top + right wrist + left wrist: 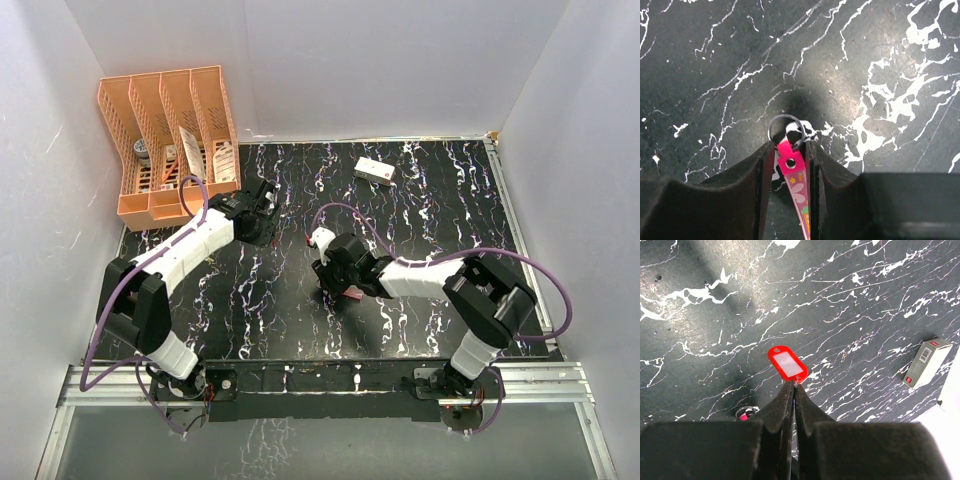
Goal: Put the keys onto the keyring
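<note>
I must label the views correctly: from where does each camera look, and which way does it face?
Top external: above and behind the bases, facing down on the table; left arm and right arm show.
Left wrist: on that arm, facing down past left gripper, shut on the red key.
Right wrist: likewise, past right gripper, jaws beside the keyring.
Shared: top and left wrist show the white box.

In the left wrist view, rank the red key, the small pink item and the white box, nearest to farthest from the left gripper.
1. red key, right at the left gripper tips.
2. small pink item, lower left.
3. white box, far right.
</note>
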Robot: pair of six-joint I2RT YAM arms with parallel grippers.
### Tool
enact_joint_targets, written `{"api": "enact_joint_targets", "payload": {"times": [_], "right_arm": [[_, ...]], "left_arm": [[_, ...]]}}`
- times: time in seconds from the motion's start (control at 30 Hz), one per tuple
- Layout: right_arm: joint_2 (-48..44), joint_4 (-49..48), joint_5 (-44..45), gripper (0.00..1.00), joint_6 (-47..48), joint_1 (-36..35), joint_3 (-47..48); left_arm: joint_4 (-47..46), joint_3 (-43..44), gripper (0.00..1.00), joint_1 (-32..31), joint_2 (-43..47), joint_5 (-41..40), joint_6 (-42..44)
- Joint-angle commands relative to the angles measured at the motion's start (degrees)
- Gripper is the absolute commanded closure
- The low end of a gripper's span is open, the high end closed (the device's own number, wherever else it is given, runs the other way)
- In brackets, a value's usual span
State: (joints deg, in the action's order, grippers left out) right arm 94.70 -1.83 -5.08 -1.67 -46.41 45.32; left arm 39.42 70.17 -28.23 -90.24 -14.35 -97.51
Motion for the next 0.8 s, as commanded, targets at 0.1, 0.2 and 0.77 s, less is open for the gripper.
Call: {"api": "enact_joint_targets", "payload": {"times": [0.1,0.2,0.77], "right_arm": [[3.55,2.59,7.96,0.83,-2.64,-2.89,1.84],[2.88,2.55,11.24,0.95,-3.04,-2.89,2.41],[-10.66,-3.95,24.15,1.00,0.93,-2.89,2.05]], "left_arm": [[0.51,-0.82,1.00,0.32,2.56,0.54,0.40],[0.38,-1.00,1.00,0.28,2.84,0.58,0.48],[-0.12,-1.45,1.00,0.28,3.34,0.25,0.40]]}}
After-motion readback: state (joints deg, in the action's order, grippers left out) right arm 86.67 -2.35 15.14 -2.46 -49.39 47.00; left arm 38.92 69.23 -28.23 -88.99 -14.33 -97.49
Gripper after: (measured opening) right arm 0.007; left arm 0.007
